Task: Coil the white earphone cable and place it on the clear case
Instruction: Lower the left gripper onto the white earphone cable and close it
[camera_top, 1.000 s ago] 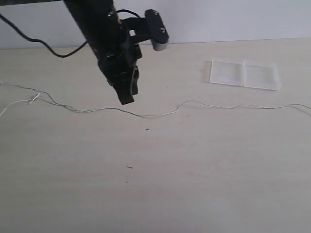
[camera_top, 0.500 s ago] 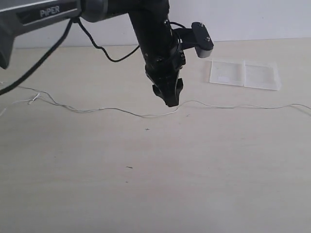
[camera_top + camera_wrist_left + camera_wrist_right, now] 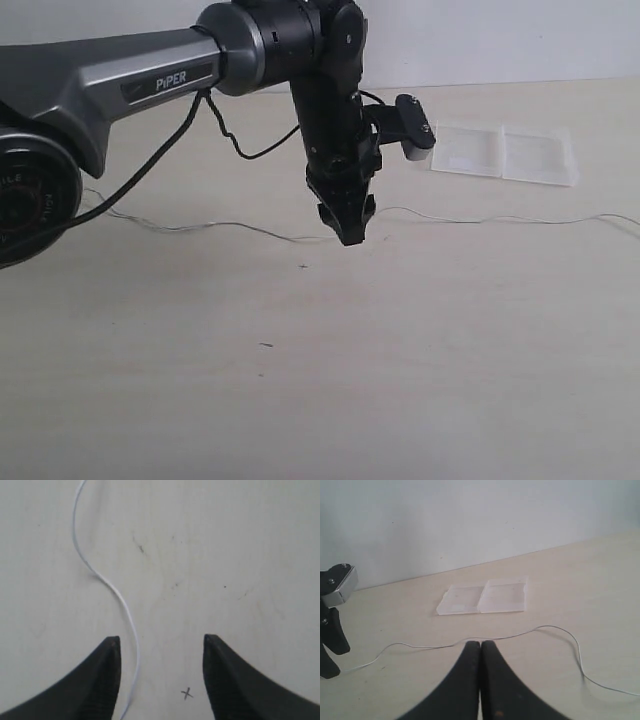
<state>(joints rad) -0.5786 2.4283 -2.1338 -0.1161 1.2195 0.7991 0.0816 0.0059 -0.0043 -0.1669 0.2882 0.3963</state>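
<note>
progress: nothing coiled yet | white earphone cable (image 3: 480,219) lies stretched across mid-frame | clear case (image 3: 503,153) upper right, bare | left gripper (image 3: 347,228) spread over cable, empty | right gripper (image 3: 480,647) clenched, empty

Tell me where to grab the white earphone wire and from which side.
Pinch the single middle stretch of the wire, straight down from above, with the left hand open across it. It is hair-thin and lies flat on the table, so a sideways approach finds nothing to catch.
</note>
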